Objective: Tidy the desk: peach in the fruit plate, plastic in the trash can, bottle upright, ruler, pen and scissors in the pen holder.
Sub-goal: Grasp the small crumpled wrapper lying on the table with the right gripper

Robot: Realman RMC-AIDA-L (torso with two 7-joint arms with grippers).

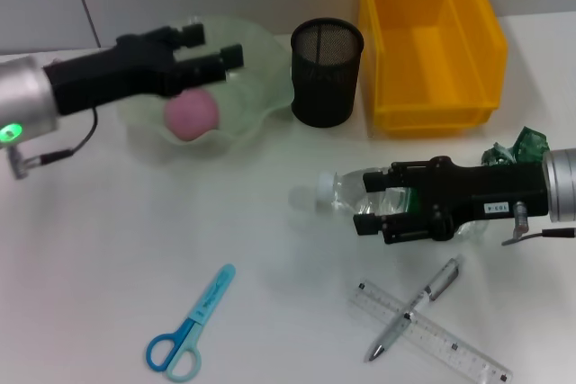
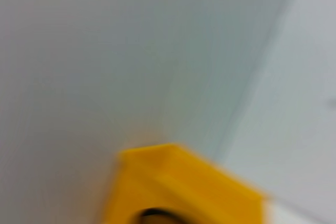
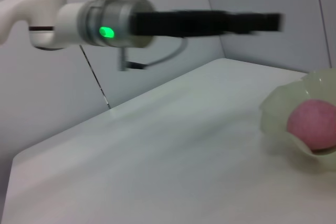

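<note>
The pink peach (image 1: 191,114) lies in the pale green fruit plate (image 1: 261,69); the right wrist view also shows the peach (image 3: 314,124) in the plate (image 3: 275,111). My left gripper (image 1: 219,44) sweeps open high above the plate, holding nothing. The clear bottle (image 1: 340,191) lies on its side, white cap pointing left. My right gripper (image 1: 371,201) is open, with both fingers above the bottle's body. Crumpled green plastic (image 1: 520,147) sits behind the right wrist. Blue scissors (image 1: 191,325), a clear ruler (image 1: 432,330) and a silver pen (image 1: 416,308) across it lie near the front edge.
The black mesh pen holder (image 1: 327,71) stands right of the plate. Beside it is the yellow trash bin (image 1: 430,38), whose corner shows at the bottom of the left wrist view (image 2: 178,182). The left arm (image 3: 94,22) reaches across in the right wrist view.
</note>
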